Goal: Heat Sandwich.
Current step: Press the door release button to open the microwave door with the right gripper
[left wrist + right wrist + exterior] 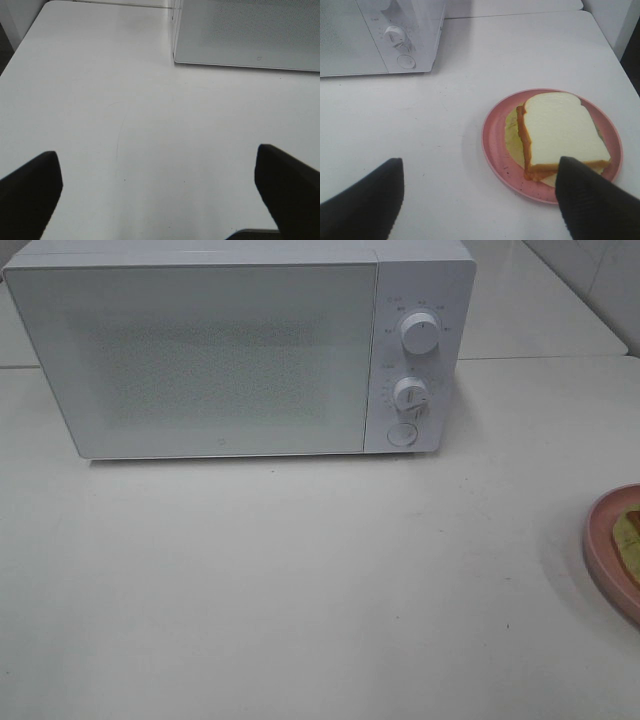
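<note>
The sandwich (563,131) lay on its pink plate (492,145) on the worktop (300,570), to the right of the closed microwave (200,350) — both the left end effector (157,157) and the right end effector (480,164) stood spread wide, grasping nothing

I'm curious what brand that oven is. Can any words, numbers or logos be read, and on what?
None can be read.
Marks around the upper dial and lower dial of the microwave: too small, blurred.
Small mark low on its door: too small.

One microwave (220,350), two knobs (419,333), one plate (495,137), one sandwich (562,127).
</note>
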Controlling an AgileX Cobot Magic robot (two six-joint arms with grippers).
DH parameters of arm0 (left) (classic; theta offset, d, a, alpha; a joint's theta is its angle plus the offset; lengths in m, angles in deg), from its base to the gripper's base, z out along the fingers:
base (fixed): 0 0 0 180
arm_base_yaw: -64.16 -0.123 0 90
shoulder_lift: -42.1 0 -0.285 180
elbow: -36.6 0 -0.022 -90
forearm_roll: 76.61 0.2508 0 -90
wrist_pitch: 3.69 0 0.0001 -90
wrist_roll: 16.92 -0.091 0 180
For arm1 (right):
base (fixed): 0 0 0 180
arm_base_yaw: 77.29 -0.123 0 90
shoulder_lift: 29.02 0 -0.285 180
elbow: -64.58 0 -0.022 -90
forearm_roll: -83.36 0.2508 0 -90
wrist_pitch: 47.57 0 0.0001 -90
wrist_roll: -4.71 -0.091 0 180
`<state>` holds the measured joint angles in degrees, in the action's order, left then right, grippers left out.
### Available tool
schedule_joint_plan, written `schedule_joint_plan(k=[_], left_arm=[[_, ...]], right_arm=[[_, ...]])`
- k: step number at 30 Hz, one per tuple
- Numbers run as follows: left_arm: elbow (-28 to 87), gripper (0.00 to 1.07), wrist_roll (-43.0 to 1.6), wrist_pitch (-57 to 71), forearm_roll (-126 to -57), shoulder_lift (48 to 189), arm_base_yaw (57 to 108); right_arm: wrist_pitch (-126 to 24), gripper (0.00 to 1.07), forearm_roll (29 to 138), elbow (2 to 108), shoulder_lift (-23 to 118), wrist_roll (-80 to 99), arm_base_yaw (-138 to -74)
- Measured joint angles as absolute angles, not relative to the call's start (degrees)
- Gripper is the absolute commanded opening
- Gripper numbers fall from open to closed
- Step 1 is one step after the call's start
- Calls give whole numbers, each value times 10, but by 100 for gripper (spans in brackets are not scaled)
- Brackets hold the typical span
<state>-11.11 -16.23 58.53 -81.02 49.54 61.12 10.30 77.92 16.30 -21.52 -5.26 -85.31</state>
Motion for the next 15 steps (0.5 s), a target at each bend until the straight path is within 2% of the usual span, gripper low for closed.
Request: schedule_joint_plan(k=[15], left_arm=[[-111, 98, -162, 585, -810, 495, 611]], right_arm=[[103, 76, 779, 163, -215, -53, -853]])
